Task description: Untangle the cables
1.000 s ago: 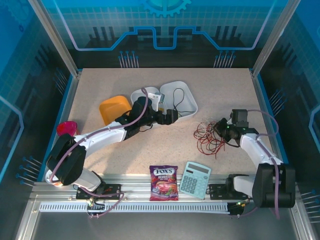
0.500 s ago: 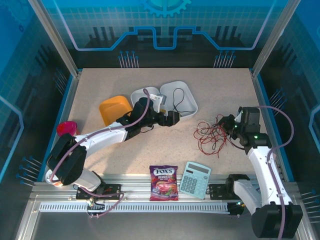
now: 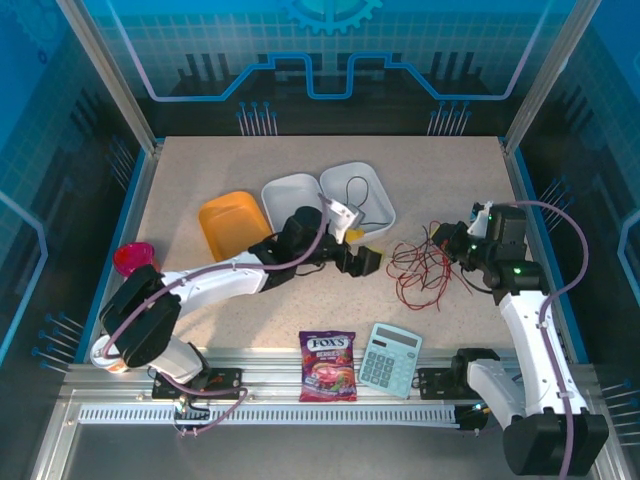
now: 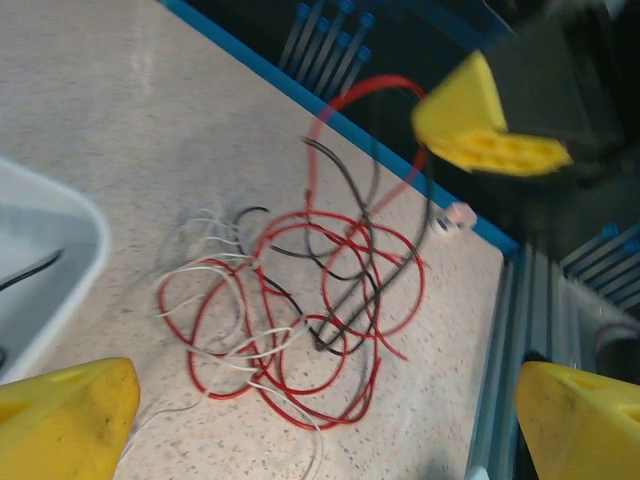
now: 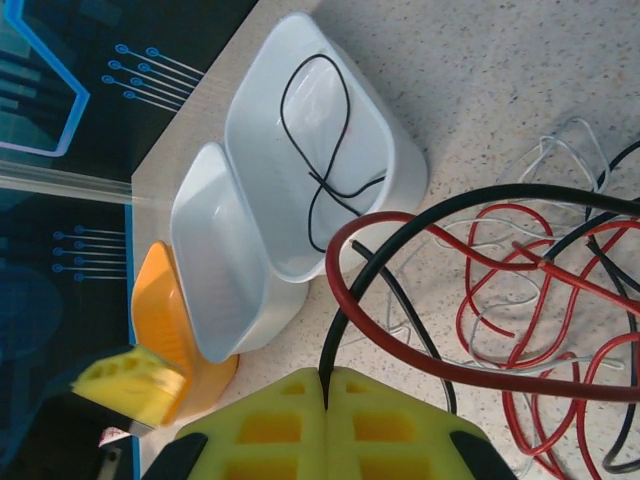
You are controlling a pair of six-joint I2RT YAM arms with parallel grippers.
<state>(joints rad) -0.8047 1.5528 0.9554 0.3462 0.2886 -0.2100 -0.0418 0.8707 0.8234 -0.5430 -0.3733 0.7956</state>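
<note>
Though tiny, FOX'S bag (image 3: 328, 366); cables (image 3: 420, 272) tangled

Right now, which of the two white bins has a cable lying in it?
The right white bin, nearest the tangle: a black cable loops inside it. The left white bin, beside the orange tray, shows none in its visible part.

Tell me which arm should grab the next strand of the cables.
Probably left. The left gripper is open, facing the cables; the right gripper is shut on some strands.
</note>
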